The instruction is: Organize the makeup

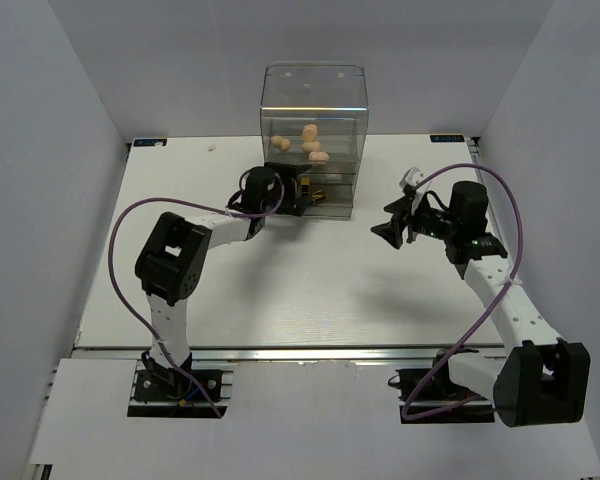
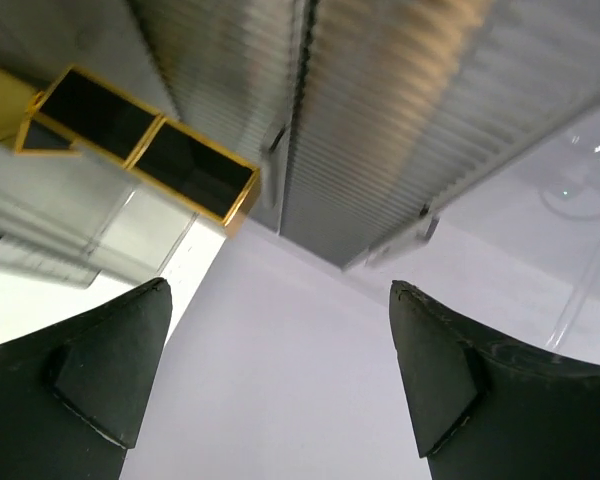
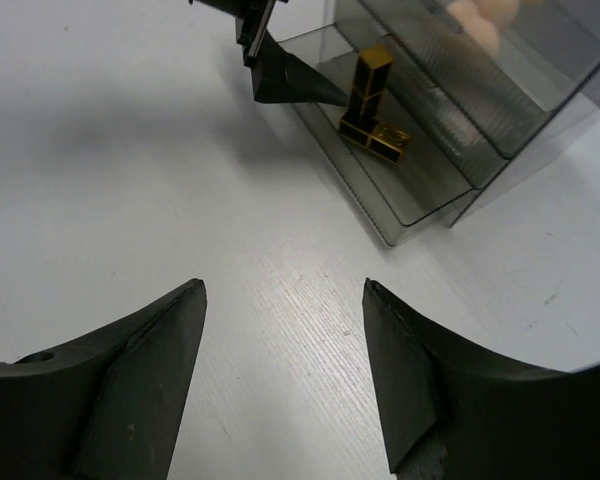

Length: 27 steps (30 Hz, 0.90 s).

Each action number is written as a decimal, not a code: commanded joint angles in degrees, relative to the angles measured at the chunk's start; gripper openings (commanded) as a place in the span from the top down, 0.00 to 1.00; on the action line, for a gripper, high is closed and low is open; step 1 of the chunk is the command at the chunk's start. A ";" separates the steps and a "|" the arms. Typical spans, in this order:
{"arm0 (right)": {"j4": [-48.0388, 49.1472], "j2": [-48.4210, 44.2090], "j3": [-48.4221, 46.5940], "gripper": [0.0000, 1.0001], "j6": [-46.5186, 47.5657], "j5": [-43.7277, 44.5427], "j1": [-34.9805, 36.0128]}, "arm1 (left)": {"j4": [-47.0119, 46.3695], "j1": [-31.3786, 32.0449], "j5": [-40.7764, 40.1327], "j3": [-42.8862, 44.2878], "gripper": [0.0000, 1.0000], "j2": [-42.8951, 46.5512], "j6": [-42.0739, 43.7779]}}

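Several peach sponges (image 1: 308, 143) lie in the upper part of the clear drawer box (image 1: 315, 85); they also show in the right wrist view (image 3: 477, 22). Two black-and-gold lipstick tubes (image 3: 372, 108) sit in the pulled-out lower drawer (image 3: 410, 190), one upright and one lying; they also show in the left wrist view (image 2: 145, 150). My left gripper (image 1: 302, 192) is open and empty at the drawer's front left, close to the tubes (image 2: 280, 290). My right gripper (image 1: 390, 230) is open and empty above bare table, right of the box (image 3: 285, 285). The pink-white packets are out of view.
The box stands at the back middle of the white table (image 1: 280, 290), enclosed by grey walls on three sides. The left arm's finger (image 3: 290, 78) reaches into the drawer's near corner. A small white speck (image 1: 211, 148) lies near the back edge.
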<state>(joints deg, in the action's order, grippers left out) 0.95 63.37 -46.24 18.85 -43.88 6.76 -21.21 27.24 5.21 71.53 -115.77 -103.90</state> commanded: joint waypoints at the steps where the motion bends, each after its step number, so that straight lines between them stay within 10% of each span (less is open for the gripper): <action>1: -7.35 2.45 -4.12 0.32 11.01 -8.32 1.57 | -2.60 0.35 1.64 -3.75 0.02 7.73 0.71; 13: -7.38 15.28 -14.85 0.62 12.45 3.18 9.14 | 3.72 -2.81 -0.90 -19.49 0.02 29.01 12.49; 17: 0.78 16.08 -13.36 1.00 9.80 8.19 10.72 | 13.90 -4.83 -2.66 -16.96 0.03 30.07 19.15; 27: 11.26 28.72 -21.25 1.00 9.36 21.00 24.07 | 27.98 -8.43 -4.42 -16.50 0.02 38.14 35.50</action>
<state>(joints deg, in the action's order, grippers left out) 6.66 89.10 -63.40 28.77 -29.04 27.51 1.89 20.64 2.11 56.05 -84.90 -75.33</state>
